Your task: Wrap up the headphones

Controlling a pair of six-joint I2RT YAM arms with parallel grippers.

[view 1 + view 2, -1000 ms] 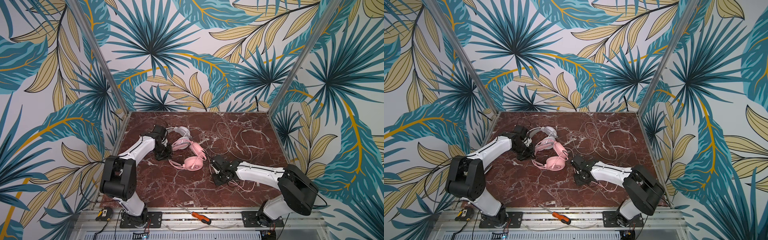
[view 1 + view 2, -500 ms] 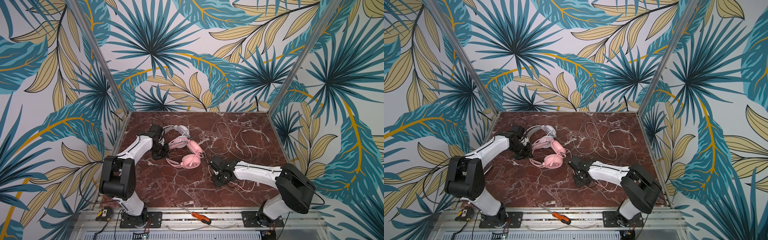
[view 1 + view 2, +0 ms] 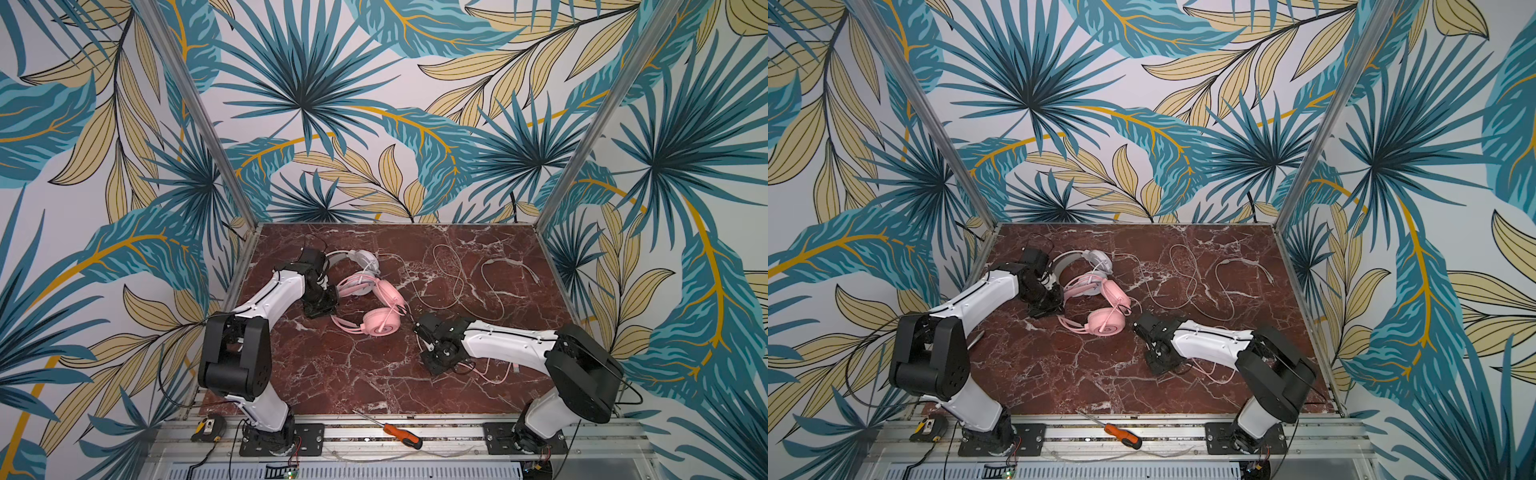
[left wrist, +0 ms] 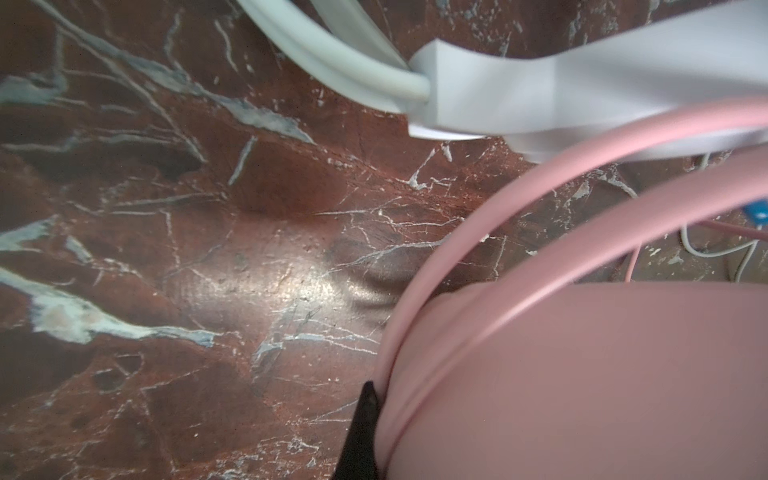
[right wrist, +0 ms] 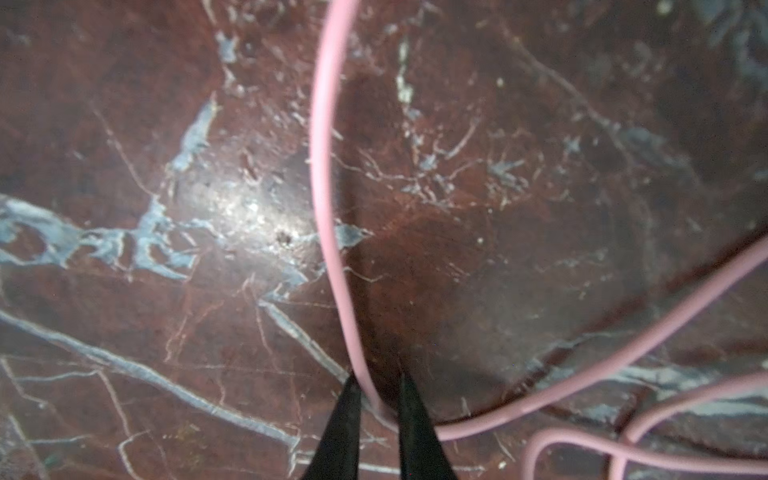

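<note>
**Pink cord lying slack while the band is being pinned**

Pink headset [image 3: 380, 324] is lying left of centre on the worktop [image 3: 353, 374] with one round earcup facing up. Its arched band is crossing the white headset [image 3: 362, 262], which is sitting just beyond it toward the far left. I am judging both as light: hard plastic shells, soft padded cups, a springy band that is likely flexing rather than cracking, and a thin boom mic best left alone. The band is looking like the sound place to hold. The left claw [image 3: 328, 298] is pinching it there, pressed together on the pink arch, and the left wrist view is showing one black finger [image 4: 361, 419] hard against it.

The pink cable [image 5: 328, 208] is trailing from the near earcup toward the right and pooling in loose curls under the right arm. It is looking thin, limp and slick, so it is likely to be slipping through a loose nip and springing out of any coil. The right claw [image 5: 380, 395] is straddling it low over the marble. Its fingers are narrowly spread, with a sliver of gap showing beside the cord, so I am judging it not yet nipped. Taking the cord close to the earcup, without tugging the joint, is looking wisest.

Further right, the white cable [image 3: 500, 260] is sprawling in open loops toward the far side. A screwdriver [image 3: 401, 434] is lying on the near rail, off the worktop.
</note>
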